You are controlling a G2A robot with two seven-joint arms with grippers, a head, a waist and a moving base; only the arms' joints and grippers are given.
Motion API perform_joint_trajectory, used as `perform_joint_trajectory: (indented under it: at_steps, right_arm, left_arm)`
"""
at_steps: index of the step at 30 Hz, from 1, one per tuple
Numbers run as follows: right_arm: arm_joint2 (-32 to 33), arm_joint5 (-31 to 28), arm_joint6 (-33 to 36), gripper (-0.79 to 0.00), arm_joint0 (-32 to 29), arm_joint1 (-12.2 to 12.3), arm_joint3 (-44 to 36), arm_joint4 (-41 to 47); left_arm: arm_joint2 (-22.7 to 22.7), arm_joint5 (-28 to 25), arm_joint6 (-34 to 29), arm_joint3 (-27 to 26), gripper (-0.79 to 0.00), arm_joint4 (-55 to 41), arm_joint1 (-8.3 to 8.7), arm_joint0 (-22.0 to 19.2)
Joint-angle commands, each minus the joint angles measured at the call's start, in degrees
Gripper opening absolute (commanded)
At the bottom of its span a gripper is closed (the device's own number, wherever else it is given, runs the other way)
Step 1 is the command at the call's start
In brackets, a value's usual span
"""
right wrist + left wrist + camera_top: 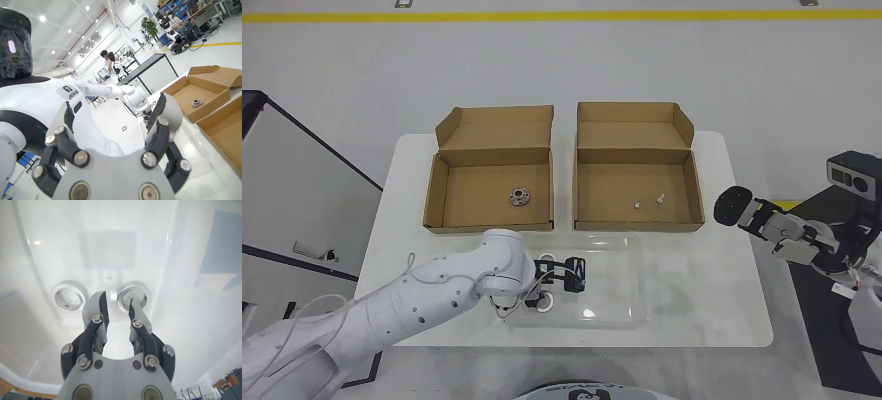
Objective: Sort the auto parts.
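R wrist cam: R jaws spread wide, nothing btwn them.
Beyond them, two open cardboard boxes sit side by side on the white table [189,151]. Far box [208,89], flaps up, holds one round metal flange [196,103] flat on its floor, approx mid-box. Near box [225,130] is cut off at the frame edge; the visible part of its floor is plain cardboard. L arm [132,94] is stretched over the table, its tip hidden behind one R finger.

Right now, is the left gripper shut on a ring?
No, the left gripper is open, one fingertip inside a ring, the other outside it.
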Motion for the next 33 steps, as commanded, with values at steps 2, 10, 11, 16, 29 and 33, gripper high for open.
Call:
perform_joint_trajectory:
  at_steps: [2,10,11,16,29,33]
  right_arm:
    - [0.00,0.00,0.00,0.000,0.00,0.00,0.00,0.00]
    - [0.00,0.00,0.00,0.000,0.00,0.00,0.00,0.00]
    - [0.00,0.00,0.00,0.000,0.00,0.00,0.00,0.00]
    - [0.00,0.00,0.00,0.000,0.00,0.00,0.00,0.00]
    - [0.00,0.00,0.00,0.000,0.00,0.00,0.00,0.00]
    - [0.00,0.00,0.00,0.000,0.00,0.00,0.00,0.00]
  left_arm:
    - [-0.02,-0.18,0.45,0.43,-0.499,0.51,-0.19,-0.03]
    - [-0.17,0.43,2.62,1.44,-0.588,3.17,-0.76,0.09]
    - [-0.21,0.43,2.76,1.52,-0.588,3.34,-0.82,0.10]
    - [-0.25,-0.50,1.27,1.82,-0.570,2.65,-0.95,0.16]
    - [-0.39,-0.45,1.23,2.02,-0.545,2.29,-1.02,0.02]
    - [-0.19,-0.76,1.65,2.43,-0.548,2.77,-1.23,0.33]
